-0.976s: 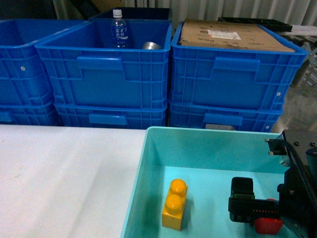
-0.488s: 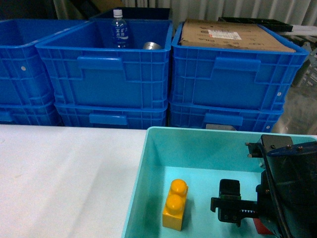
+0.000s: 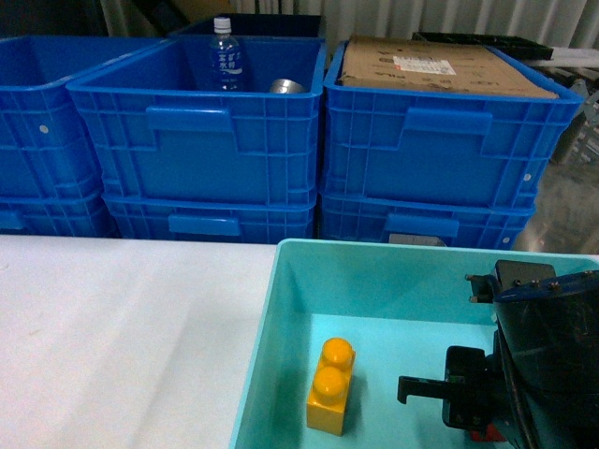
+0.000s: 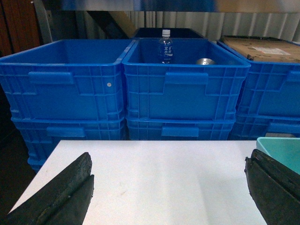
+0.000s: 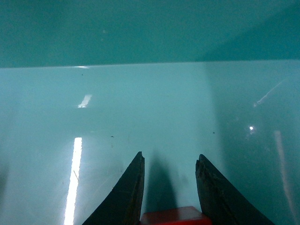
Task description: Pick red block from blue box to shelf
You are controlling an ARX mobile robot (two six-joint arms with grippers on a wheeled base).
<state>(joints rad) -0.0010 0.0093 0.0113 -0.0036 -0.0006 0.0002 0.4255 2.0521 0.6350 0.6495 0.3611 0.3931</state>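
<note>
behind the white desk (image 3: 122,327) stand stacked dark blue crates (image 3: 201,131). nearer, the blue box (image 3: 281,318) holds a yellow brick (image 3: 329,385) and the right gripper (image 5: 169,187), jaws narrowed around the red block (image 5: 171,216). left gripper (image 4: 168,192) hangs over the desk, jaws spread wide.

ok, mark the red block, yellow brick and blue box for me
red block (image 5: 171,215), right wrist view, top face between the end effector fingers
yellow brick (image 3: 329,388), head view, upper face by the studs
blue box (image 3: 374,248), head view, far rim
</note>
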